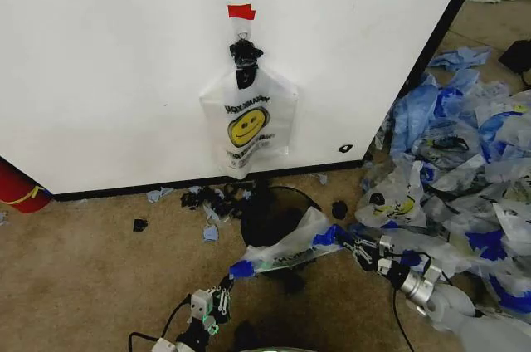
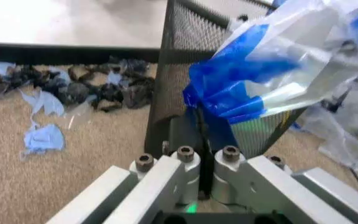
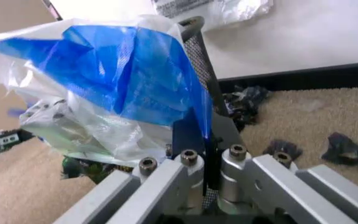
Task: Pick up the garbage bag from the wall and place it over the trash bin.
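The robot holds a garbage bag (image 1: 286, 250) stretched between its two grippers, right above the trash bin (image 1: 274, 211). The left gripper (image 1: 235, 274) is shut tight on one blue handle (image 2: 229, 79) of the bag. The right gripper (image 1: 347, 240) is shut tight on the other blue handle (image 3: 123, 70). In both wrist views the fingers are pressed together with blue plastic pinched between them.

The bag lies like a long strip. Its long way runs from the left gripper, low and near the robot, up to the right gripper, a bit farther away. It crosses the near side of the bin's rim. The bin stands upright on the carpet floor, just in front of the wall (image 1: 124, 61).

Another bag with a yellow smiley face (image 1: 247, 124) hangs on the wall, under a bit of red tape (image 1: 241, 12). A heap of blue bags (image 1: 465, 144) lies on the floor to the right.

I think this is the step of putting the bag over the bin. The next move needs the bag's mouth pulled open wide and lowered around the rim, because the bin looks narrow and the plastic is floppy.
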Controlling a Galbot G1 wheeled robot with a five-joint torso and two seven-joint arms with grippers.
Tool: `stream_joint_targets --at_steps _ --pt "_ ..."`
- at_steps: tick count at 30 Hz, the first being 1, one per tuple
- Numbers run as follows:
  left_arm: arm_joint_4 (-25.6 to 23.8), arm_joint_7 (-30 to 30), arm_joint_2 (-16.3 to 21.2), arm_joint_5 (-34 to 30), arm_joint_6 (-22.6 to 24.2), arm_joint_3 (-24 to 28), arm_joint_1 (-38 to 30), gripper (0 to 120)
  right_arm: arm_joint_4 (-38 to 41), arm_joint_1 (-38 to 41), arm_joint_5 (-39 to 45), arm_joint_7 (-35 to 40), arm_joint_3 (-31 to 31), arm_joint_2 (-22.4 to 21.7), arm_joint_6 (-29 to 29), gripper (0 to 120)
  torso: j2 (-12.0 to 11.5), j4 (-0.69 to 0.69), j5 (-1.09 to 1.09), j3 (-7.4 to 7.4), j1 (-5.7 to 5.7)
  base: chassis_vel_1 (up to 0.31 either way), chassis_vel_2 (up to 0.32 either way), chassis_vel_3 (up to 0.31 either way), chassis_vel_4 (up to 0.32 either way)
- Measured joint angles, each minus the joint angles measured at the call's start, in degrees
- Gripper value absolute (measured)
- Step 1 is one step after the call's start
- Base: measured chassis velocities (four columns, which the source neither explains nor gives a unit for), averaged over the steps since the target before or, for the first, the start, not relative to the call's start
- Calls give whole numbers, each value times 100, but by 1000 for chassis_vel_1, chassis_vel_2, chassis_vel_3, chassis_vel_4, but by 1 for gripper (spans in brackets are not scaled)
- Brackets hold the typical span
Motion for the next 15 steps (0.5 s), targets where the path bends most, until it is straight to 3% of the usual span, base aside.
stream_joint_targets --at_steps 15 --pt "143 129 -29 -116 -12 26 -197 0 13 228 53 -28 -193 -38 -75 0 0 -1 -4 0 0 0 0 0 0"
